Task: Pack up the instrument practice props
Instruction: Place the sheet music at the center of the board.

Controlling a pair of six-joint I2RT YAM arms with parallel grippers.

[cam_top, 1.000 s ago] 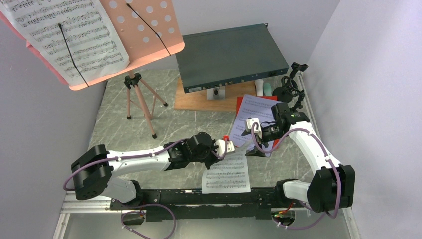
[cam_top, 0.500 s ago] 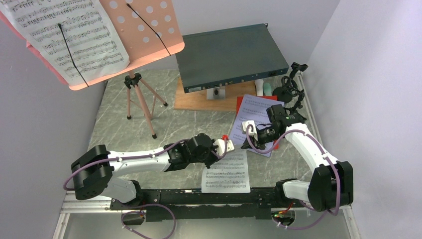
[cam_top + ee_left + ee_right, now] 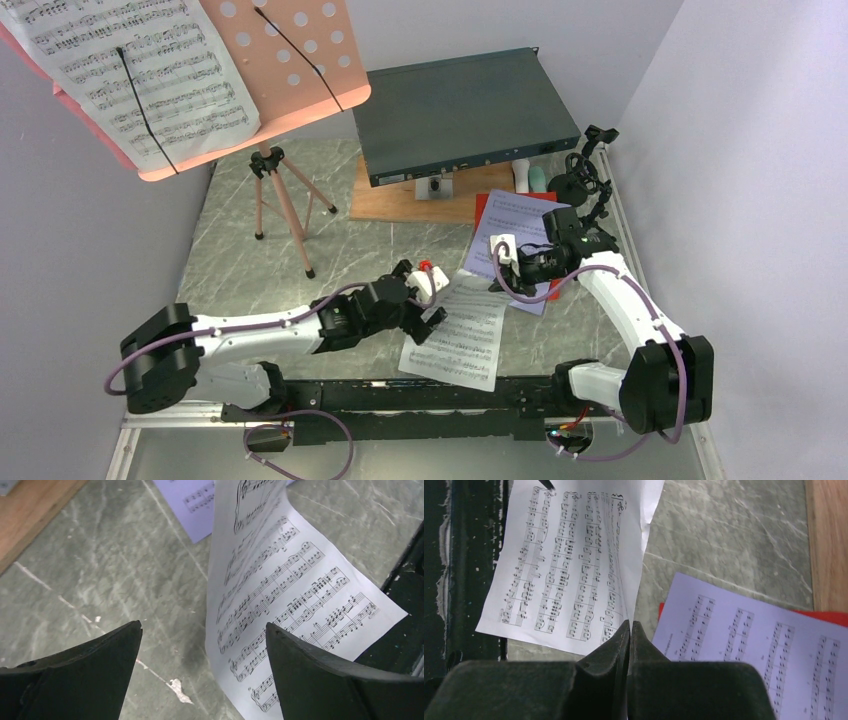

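One thin sheet-music page [image 3: 458,335] curls over veined grey table [image 3: 350,245].

The grey marbled bench [image 3: 330,250] bears a wooden board [image 3: 385,203] at the back and the music stand [image 3: 283,205] on its tripod at left. A red page [image 3: 482,208] lies at right, and a white sheet-music page [image 3: 462,335], partly lifted, lies in front.

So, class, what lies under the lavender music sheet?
A red sheet, with only its edges peeking out past the lavender sheet. The rest of it, and anything else beneath, is covered.
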